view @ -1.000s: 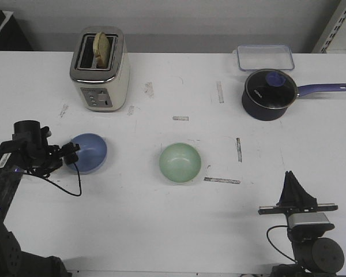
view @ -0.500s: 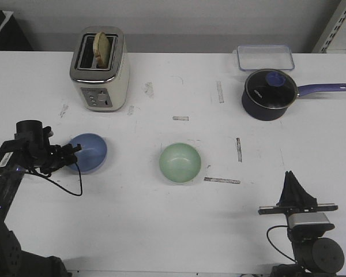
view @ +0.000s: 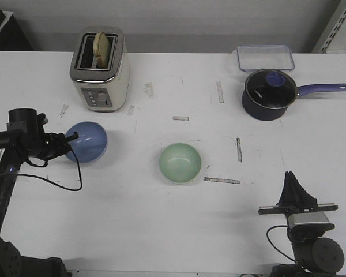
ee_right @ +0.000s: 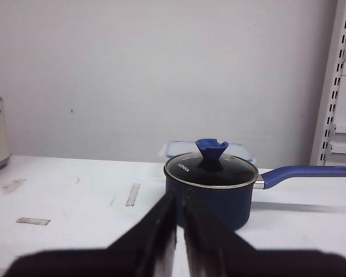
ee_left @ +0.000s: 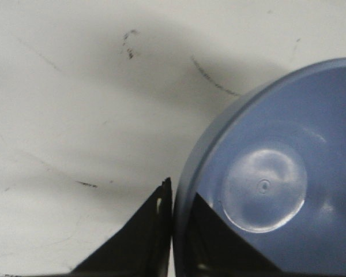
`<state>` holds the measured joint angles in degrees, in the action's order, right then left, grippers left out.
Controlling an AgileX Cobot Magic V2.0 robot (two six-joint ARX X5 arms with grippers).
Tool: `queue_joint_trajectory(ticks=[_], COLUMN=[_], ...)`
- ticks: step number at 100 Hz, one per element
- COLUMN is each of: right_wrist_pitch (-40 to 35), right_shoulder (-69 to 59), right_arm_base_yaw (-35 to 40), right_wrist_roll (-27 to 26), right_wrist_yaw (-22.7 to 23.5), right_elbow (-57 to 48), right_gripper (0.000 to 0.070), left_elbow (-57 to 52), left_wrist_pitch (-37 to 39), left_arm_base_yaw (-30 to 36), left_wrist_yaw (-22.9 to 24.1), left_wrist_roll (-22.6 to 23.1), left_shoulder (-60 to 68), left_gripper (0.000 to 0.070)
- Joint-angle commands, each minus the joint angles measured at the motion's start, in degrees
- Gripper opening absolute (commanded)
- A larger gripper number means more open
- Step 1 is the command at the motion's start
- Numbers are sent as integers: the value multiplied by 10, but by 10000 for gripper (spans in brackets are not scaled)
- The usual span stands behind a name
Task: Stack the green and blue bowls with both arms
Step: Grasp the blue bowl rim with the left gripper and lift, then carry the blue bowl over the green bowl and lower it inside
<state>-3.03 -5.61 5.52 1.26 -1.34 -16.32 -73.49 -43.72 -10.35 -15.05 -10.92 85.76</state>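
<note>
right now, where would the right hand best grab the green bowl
Probably the green bowl is best taken by its rim, on the side nearest the right hand. It sits upright and open, apart from everything else, so one finger can go inside the thin wall and one outside, coming down from above. The left hand grips the blue bowl this way.

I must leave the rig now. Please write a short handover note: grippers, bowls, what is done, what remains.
Left gripper: shut on the rim of the blue bowl, which is tilted up off the table.
Right gripper: shut, empty, parked at the near right edge, pointing toward the saucepan.
Green bowl: upright mid-table, untouched.
Done: blue bowl gripped.
Left: carry it over and set it into the green bowl; the right arm has no part yet.
</note>
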Motion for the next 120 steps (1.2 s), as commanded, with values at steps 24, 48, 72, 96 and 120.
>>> queue_joint_trajectory(ticks=[24, 48, 72, 96, 120], right_wrist_pitch=[4, 4, 4, 4, 4], right_shoulder=[0, 0, 0, 0, 0], right_arm_base_yaw=[-1, -1, -1, -1, -1], right_wrist_roll=[1, 1, 1, 1, 1], right_wrist_yaw=[-2, -2, -2, -2, -2], right_elbow=[-1, -1, -1, -1, -1], right_gripper=[13, 13, 13, 13, 13], left_elbow=[-123, -141, -141, -141, -141], left_wrist_pitch=[0, 87, 108, 82, 64], left_arm_base_yaw=[118, 251, 354, 423, 449], left_wrist_yaw=[-4, -4, -4, -4, 34], left_wrist_roll=[-56, -67, -67, -76, -100], left_shoulder=[3, 15, 71, 142, 154], left_gripper=[1, 1, 1, 2, 45])
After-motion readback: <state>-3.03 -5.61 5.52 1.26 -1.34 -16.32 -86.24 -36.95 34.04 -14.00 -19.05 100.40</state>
